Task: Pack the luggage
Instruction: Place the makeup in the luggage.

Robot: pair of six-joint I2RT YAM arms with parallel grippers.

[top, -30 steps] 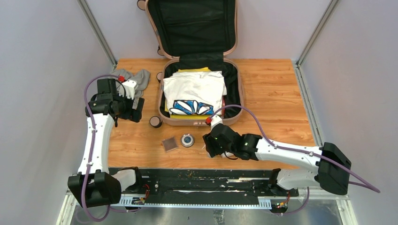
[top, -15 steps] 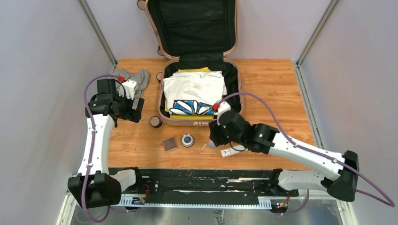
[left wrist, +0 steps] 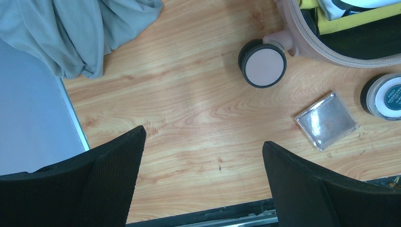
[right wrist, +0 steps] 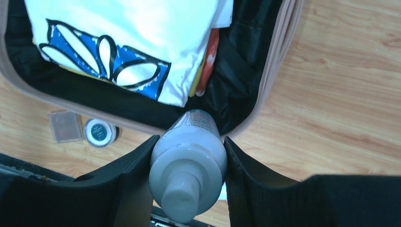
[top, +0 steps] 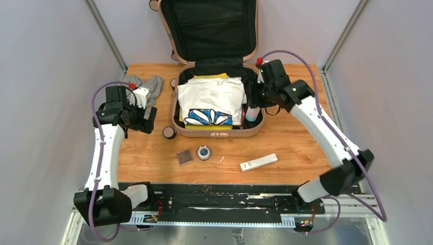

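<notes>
your right gripper (right wrist: 190, 140) is clamped on a grey bottle (right wrist: 188, 163). the open pink luggage (right wrist: 279, 56) sits right below it, with the bottle over the black gap beside the folded white shirt (right wrist: 142, 28). your left gripper (left wrist: 203, 146) is spread wide over bare wood, and a luggage wheel (left wrist: 262, 64) is just past its right finger.

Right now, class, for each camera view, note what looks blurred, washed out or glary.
Right wrist: the bottle in the right gripper is soft-focused, the white shirt washed out. Left wrist: a pale sheen on the table. Top external: even light, the moving right arm blurred.
</notes>
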